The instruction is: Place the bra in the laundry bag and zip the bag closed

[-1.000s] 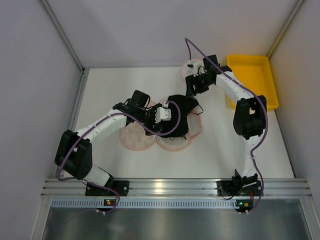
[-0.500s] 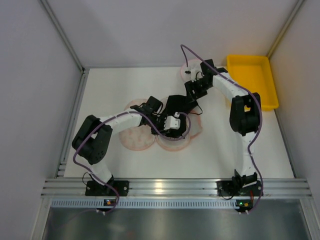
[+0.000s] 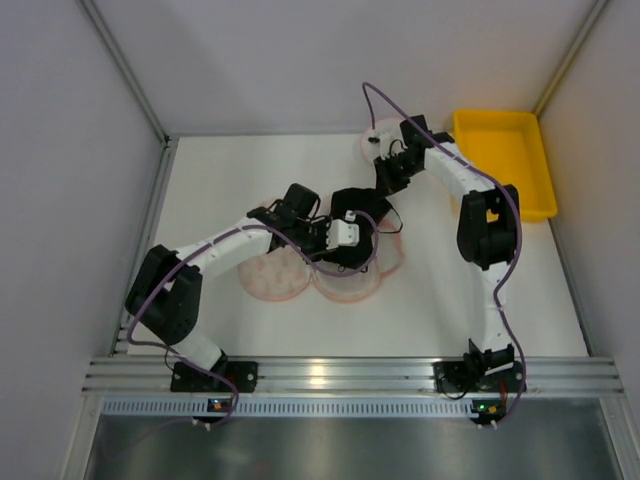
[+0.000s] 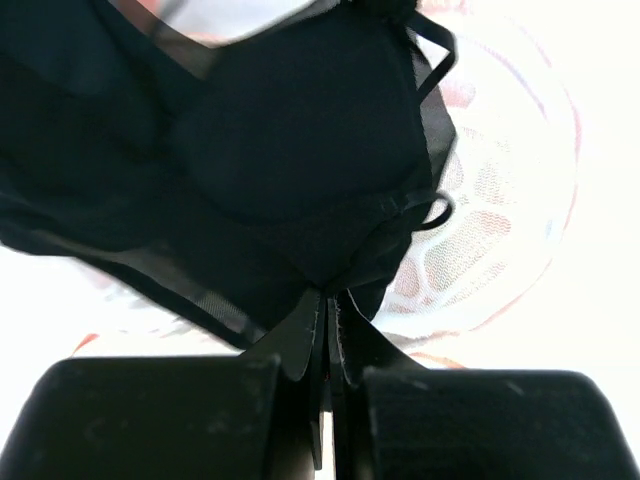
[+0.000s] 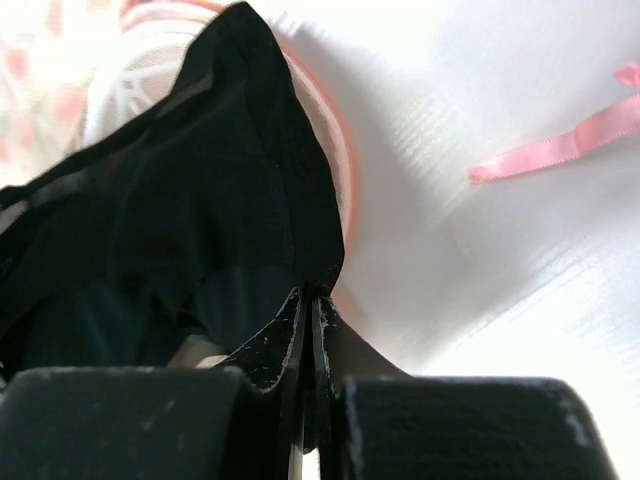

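Both grippers are clamped on the bra (image 4: 300,130): left gripper (image 4: 328,300) on one hem, right gripper (image 5: 310,295) on a pointed edge. It lies spread over the open laundry bag (image 4: 500,200), mid-table (image 3: 200,180). Loading step. Next, I judge, lower it into one half.

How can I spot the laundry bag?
Look at the middle of the white table. The laundry bag lies there, partly under the black bra. It is two round cream mesh halves with pink speckles, unlike the dark bra or the yellow tray.
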